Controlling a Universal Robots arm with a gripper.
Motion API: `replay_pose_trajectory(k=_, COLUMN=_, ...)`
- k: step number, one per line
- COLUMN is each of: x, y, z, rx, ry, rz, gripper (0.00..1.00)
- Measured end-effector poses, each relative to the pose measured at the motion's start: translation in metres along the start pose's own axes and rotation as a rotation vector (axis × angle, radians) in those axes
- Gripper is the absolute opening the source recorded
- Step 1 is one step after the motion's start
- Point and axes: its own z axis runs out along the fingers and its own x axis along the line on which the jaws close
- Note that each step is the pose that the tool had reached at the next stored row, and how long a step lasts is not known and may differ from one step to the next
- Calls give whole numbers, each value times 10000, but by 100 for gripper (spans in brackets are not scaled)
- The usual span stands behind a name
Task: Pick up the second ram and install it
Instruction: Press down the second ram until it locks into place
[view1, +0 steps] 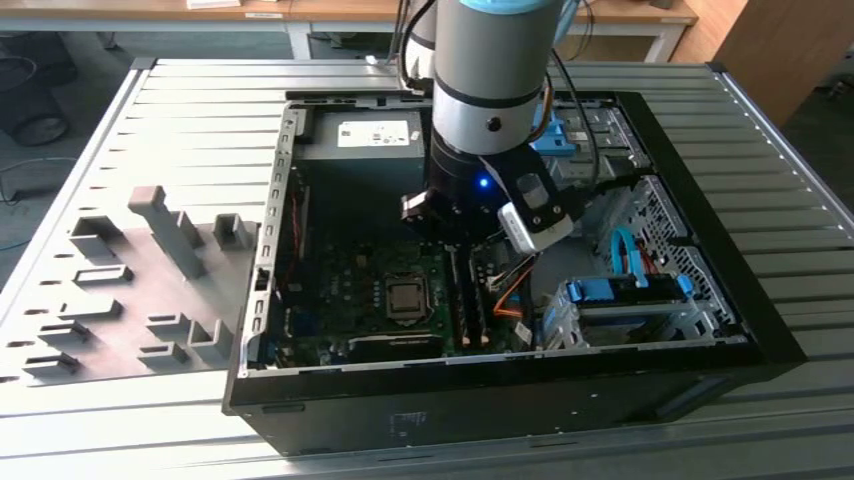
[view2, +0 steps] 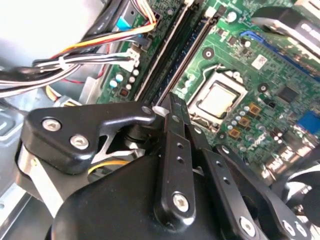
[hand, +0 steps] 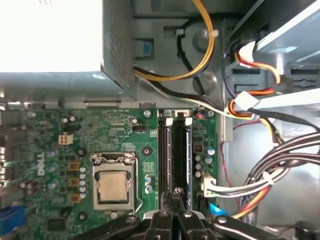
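My gripper (view1: 458, 238) is down inside the open computer case, over the motherboard (hand: 65, 150). In both wrist views its two black fingers are shut tip to tip with nothing showing between them. The tips (hand: 177, 192) rest at the near end of the two long dark memory slots (hand: 172, 150). A thin dark strip that looks like the second ram (view2: 186, 56) stands in the slot running away from the fingertips (view2: 170, 100). I cannot tell how deep it sits. The processor socket (hand: 112, 182) lies just beside the slots.
Bundled coloured cables (hand: 250, 185) run close beside the slots. The power supply (view1: 367, 140) sits at the back of the case and drive bays with a blue ribbon cable (view1: 627, 265) at the exterior view's right. A grey slotted holder (view1: 147, 270) lies on the metal table outside the case.
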Motion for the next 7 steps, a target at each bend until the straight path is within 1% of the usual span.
replay_pose_trajectory(k=7, x=0, y=0, z=-1, rx=-9, ry=0, rz=0, gripper=11)
